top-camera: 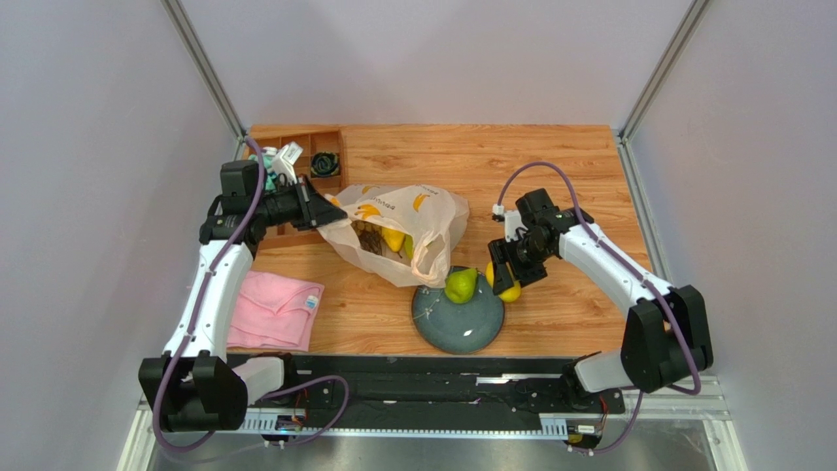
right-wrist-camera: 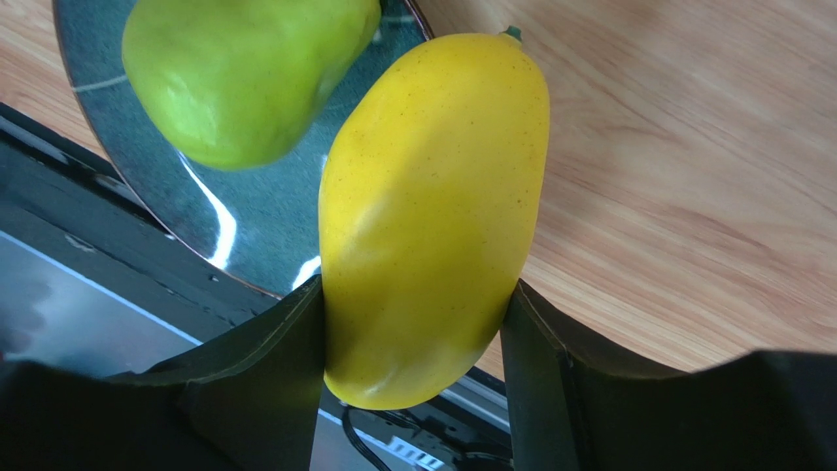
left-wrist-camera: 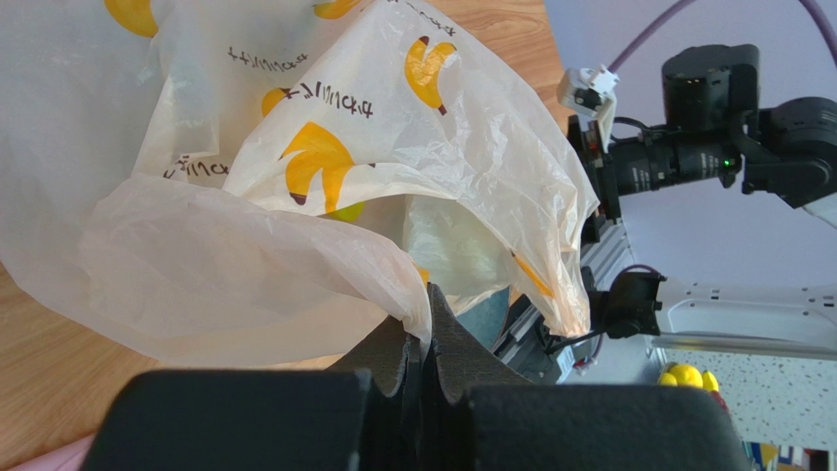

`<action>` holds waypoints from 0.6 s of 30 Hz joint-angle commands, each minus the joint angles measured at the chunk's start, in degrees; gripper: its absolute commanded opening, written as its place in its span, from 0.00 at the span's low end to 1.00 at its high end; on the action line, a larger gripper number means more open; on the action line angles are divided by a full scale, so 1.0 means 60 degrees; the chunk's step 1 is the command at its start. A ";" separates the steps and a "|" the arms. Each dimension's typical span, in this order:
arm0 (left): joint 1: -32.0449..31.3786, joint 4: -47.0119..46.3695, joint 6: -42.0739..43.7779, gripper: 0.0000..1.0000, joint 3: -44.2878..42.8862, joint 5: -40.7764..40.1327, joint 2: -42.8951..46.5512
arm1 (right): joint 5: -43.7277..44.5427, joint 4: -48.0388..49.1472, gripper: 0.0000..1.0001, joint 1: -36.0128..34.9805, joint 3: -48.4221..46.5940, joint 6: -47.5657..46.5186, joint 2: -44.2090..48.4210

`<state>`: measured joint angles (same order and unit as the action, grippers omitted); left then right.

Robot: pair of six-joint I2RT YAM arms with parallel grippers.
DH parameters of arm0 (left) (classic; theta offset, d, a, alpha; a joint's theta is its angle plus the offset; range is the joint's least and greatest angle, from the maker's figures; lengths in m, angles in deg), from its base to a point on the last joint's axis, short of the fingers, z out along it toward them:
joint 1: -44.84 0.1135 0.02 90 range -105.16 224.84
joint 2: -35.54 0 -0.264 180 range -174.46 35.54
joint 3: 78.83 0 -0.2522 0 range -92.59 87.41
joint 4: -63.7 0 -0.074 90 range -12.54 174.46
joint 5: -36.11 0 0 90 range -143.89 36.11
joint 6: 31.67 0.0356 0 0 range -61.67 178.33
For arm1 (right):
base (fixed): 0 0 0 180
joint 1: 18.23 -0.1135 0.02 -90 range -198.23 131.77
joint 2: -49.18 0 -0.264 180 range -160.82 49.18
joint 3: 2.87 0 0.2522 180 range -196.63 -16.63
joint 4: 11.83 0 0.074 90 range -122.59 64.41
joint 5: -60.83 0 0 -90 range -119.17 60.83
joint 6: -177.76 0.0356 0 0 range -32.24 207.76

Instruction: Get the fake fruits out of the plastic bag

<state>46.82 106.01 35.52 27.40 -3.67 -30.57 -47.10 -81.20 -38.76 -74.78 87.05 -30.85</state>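
Overhead, the plastic bag (top-camera: 418, 208) lies in the middle of the wooden table (top-camera: 550, 167), its mouth toward the grey plate (top-camera: 462, 329), with a yellow fruit (top-camera: 394, 240) showing inside. The left gripper (top-camera: 326, 218) is pressed together on the bag's left edge. A green pear (top-camera: 460, 285) sits on the plate's far rim; just right of it the right gripper (top-camera: 506, 275) pinches a yellow mango (top-camera: 509, 290). A pink cloth (top-camera: 273, 309) lies near the left arm. From the left wrist, the closed fingers (left-wrist-camera: 447, 339) nip a fold of the crinkly bag, whose banana print fills the view above them. From the right wrist, the mango stands between both fingers (right-wrist-camera: 270, 343), gripped at its lower half, over the plate's rim and close beside the pear
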 commanded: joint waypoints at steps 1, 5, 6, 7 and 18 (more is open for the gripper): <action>0.0007 0.0089 0.0300 0.00 -0.0121 -0.0064 0.0412 | -0.0805 0.0934 0.45 -0.0078 -0.0385 0.0968 -0.0809; 0.0022 0.0163 0.0461 0.00 -0.0091 -0.0137 0.0427 | -0.0776 0.1036 0.46 -0.0517 -0.0489 0.0997 -0.1529; 0.0022 0.0163 0.0476 0.00 -0.0106 -0.0137 0.0398 | -0.0732 0.1037 0.47 -0.0620 -0.0489 0.1041 -0.1617; 0.0036 0.0177 0.0491 0.00 -0.0092 -0.0151 0.0383 | -0.0732 0.1080 0.50 -0.0853 -0.0474 0.1128 -0.1734; 0.0022 0.0060 0.0505 0.00 -0.0048 -0.0034 0.0207 | 0.0234 0.1140 0.82 -0.1646 -0.0971 0.1452 -0.2174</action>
<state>46.82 107.00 37.64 27.40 -4.53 -29.36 -49.55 -74.62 -48.86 -77.21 94.41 -43.39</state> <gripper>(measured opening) 0.009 0.783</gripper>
